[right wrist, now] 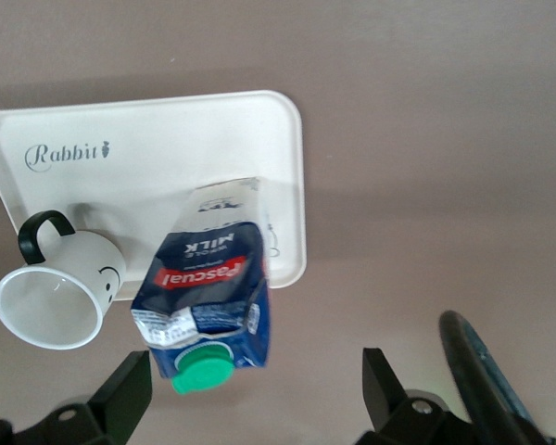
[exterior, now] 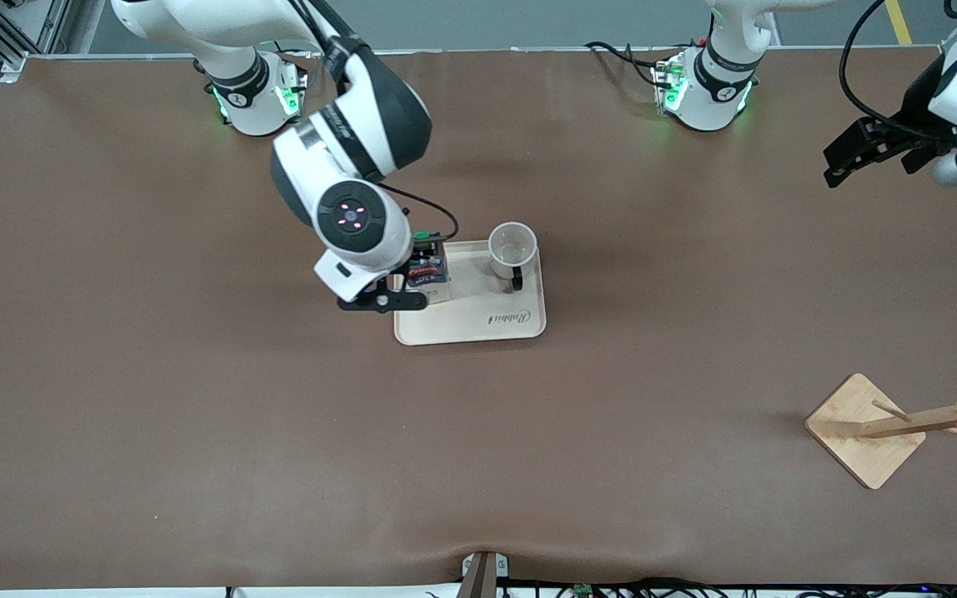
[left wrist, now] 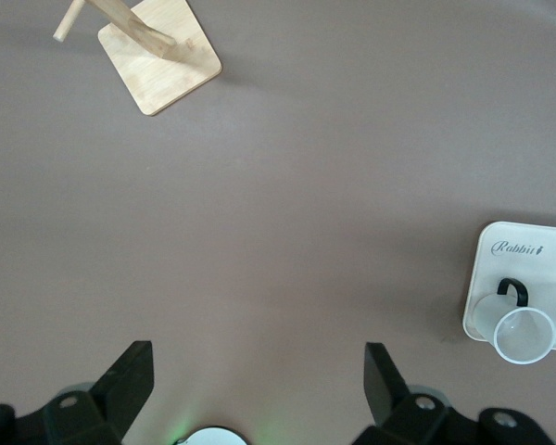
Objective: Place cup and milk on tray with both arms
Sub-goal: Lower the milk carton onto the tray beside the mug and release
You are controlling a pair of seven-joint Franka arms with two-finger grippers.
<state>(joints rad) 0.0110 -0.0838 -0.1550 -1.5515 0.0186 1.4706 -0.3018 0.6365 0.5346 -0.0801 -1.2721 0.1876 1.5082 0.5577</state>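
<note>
My right gripper (exterior: pixel 395 292) hangs just above the milk (exterior: pixel 429 274), fingers spread, touching nothing. The carton stands on the tray (exterior: pixel 478 324) at the right arm's end; it looks light, slightly squashy, best pinched across its flat sides. The cup (exterior: pixel 513 247) sits beside it, rigid, handle free. My left gripper (exterior: pixel 877 149) waits aside, fingers apart.

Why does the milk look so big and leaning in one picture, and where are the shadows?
In the right wrist view the milk sits close under the camera, so it looks big and tilted; in the front view the right arm casts a soft shadow over the table beside the tray; in the left wrist view the tray is cut off at the edge.
</note>
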